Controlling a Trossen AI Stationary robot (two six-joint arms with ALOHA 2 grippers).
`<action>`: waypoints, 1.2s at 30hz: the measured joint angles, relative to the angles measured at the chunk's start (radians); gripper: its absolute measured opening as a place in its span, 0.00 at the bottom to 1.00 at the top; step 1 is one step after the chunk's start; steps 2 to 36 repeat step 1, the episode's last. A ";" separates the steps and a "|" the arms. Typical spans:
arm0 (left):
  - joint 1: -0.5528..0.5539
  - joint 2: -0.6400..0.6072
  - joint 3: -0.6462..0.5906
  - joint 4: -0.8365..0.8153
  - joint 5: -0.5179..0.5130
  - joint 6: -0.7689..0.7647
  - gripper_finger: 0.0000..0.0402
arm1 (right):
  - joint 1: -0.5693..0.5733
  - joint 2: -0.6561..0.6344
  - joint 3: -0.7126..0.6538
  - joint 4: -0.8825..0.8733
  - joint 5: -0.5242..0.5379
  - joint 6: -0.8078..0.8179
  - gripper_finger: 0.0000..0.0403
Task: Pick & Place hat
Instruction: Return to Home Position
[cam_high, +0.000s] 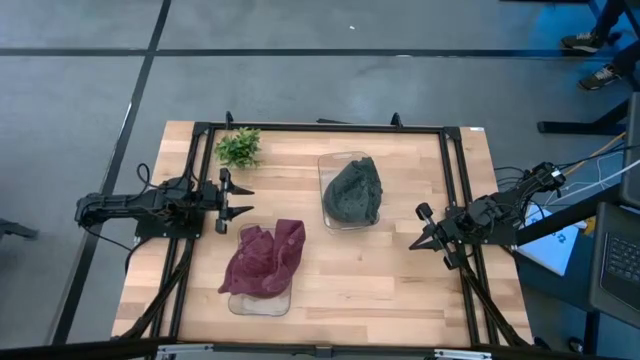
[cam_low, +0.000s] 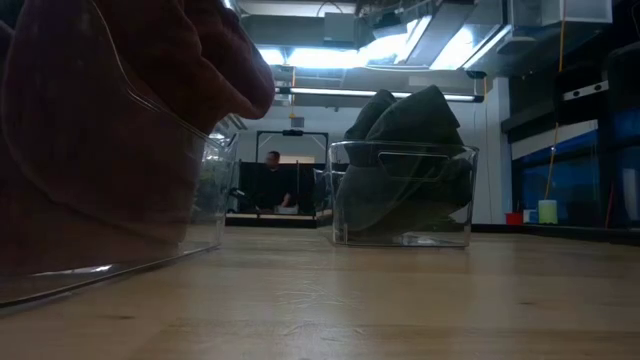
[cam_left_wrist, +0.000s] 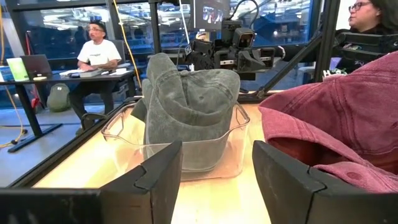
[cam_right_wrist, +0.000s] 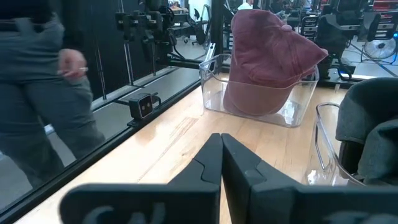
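Wrist views show L gripper (cam_left_wrist: 214, 163) spread, R gripper (cam_right_wrist: 221, 140) closed empty; low view neither.

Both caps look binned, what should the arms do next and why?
Probably pull both arms back to rest: red cap sits in the left bin, dark cap in the right bin; the open left gripper and shut right gripper hold nothing.

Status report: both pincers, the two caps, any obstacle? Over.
Left pincer open, right pincer shut, both empty at table sides. Red cap in one clear bin, dark cap in the other bin. Green sprig lies apart.
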 joint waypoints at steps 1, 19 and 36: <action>0.000 0.000 0.000 0.000 0.000 0.000 0.48 | 0.000 0.000 0.000 0.000 0.000 0.000 0.02; 0.000 0.000 0.000 0.000 0.000 0.000 0.48 | 0.000 0.000 0.000 0.000 0.000 0.000 0.02; 0.000 0.000 0.000 0.000 0.000 0.000 0.48 | 0.000 0.000 0.000 0.000 0.000 0.000 0.02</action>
